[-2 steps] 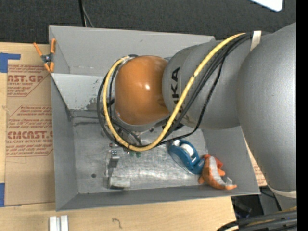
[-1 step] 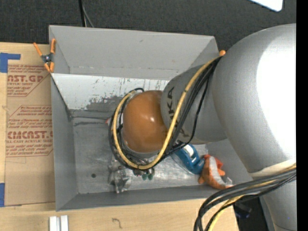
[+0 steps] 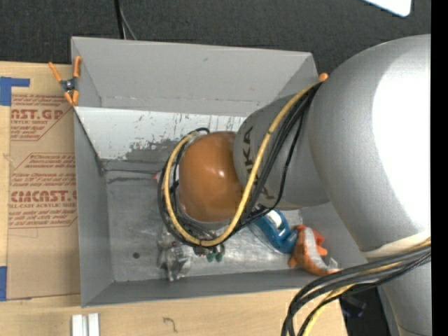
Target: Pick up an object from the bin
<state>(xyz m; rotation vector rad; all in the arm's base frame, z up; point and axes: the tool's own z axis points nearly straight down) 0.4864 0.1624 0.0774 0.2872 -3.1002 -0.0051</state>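
Note:
My gripper [image 3: 172, 258] is down near the bin floor at the front, left of the middle, under the arm's orange cover. A small dark green thing [image 3: 214, 255] lies just to its right, on a crinkled clear plastic wrap [image 3: 241, 249]. Further right lies a blue object with a white end [image 3: 277, 232], partly hidden by the arm. Beside it, at the front right corner, is an orange and white soft thing [image 3: 311, 250]. What lies directly under the gripper is hidden.
The arm and its cables cover the middle and right of the bin. Bare grey floor shows at the left, between the gripper and the left wall. The back wall is scuffed.

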